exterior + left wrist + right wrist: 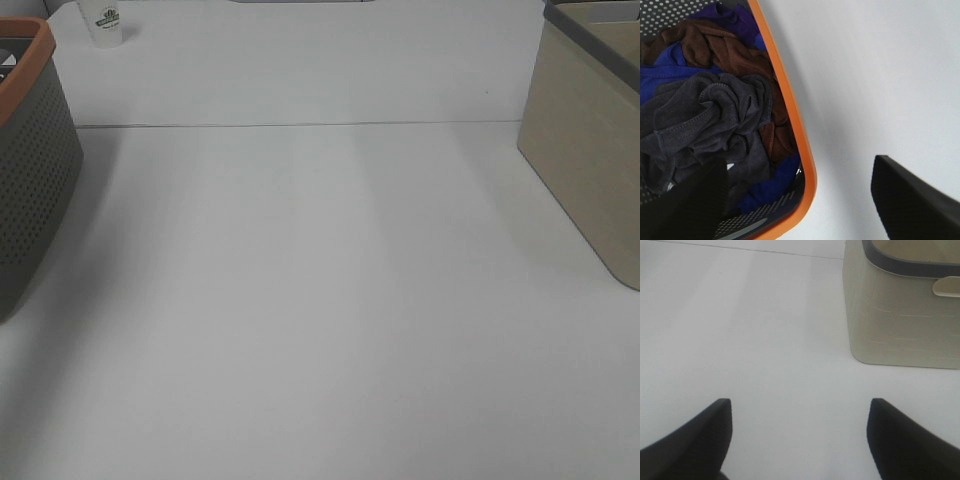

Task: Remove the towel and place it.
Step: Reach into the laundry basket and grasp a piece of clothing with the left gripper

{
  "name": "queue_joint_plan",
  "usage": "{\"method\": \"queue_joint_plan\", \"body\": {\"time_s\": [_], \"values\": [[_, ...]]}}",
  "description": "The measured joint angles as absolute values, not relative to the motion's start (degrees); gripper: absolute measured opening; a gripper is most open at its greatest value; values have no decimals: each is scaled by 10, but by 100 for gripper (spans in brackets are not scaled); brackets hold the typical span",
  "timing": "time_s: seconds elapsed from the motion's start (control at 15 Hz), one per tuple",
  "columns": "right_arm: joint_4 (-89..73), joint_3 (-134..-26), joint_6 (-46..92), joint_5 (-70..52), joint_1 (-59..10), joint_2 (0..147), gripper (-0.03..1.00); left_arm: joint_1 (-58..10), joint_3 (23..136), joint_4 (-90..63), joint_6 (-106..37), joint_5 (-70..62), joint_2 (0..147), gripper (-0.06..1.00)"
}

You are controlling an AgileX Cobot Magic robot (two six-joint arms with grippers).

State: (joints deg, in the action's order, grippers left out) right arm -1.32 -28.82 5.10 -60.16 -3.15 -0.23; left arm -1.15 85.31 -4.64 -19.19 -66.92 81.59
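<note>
Towel (crumpled) beneath left gripper

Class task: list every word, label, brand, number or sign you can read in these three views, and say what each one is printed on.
Nothing here reads as actual words or numbers.
On the white cup: a dark printed logo, too small and blurred to read.
On the towel: a small white fleck, possibly a tag; nothing legible.
On the grey basket and the beige bin: no markings visible.
</note>
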Motion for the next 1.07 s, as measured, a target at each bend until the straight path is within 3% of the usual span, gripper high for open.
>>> {"method": "queue_joint_plan", "body": {"time_s": [0.2, 0.33, 1.07], "values": [[-13, -288, 51, -602, -32, -2, 74, 5, 934, -70, -239, -693, 886, 74], [-13, -288, 51, -602, -32, -2, 74, 52, 978, -138, -308, -693, 936, 74], [-12, -288, 49, -602, -32, -2, 74, 212, 987, -206, -520, -694, 1010, 74]]}}
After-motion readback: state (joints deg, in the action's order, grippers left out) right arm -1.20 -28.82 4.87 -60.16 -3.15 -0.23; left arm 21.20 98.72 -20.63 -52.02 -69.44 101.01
